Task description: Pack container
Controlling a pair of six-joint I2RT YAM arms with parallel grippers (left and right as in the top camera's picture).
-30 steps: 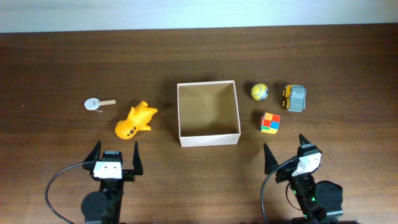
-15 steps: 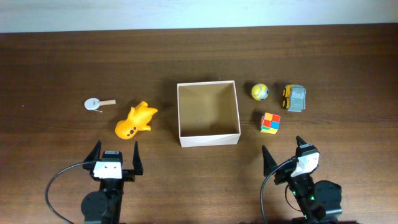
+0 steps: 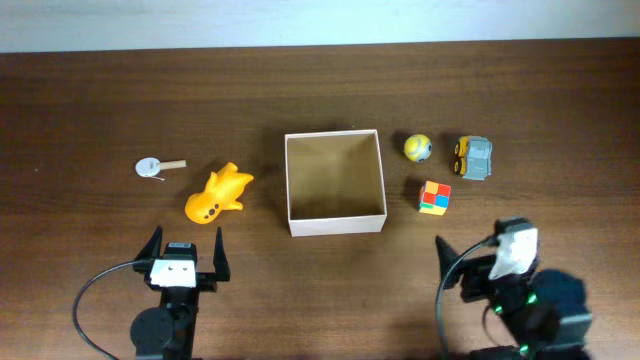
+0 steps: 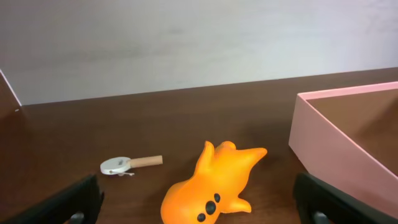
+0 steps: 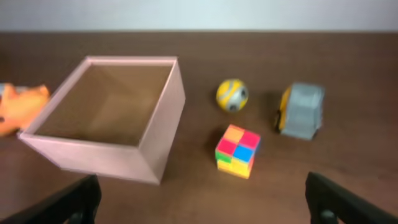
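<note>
The container (image 3: 335,217) is a square open box with white walls and a tan inside, at the table's middle; it holds nothing. It also shows in the right wrist view (image 5: 163,123) and at the right edge of the left wrist view (image 4: 336,146). An orange squishy toy (image 3: 218,193) (image 4: 214,183) lies left of it. A colourful cube (image 3: 434,196) (image 5: 237,150), a yellow ball (image 3: 418,147) (image 5: 232,94) and a grey-and-yellow toy car (image 3: 474,157) (image 5: 300,111) lie to its right. My left gripper (image 3: 186,252) (image 4: 199,211) is open, just short of the orange toy. My right gripper (image 3: 480,250) (image 5: 202,205) is open, near the cube.
A small white disc with a wooden handle (image 3: 157,166) (image 4: 127,164) lies at the far left. A pale wall runs along the table's far edge.
My right arm has swung to the right and turned; its wrist looks blurred. The left arm and all the objects have stayed put.
</note>
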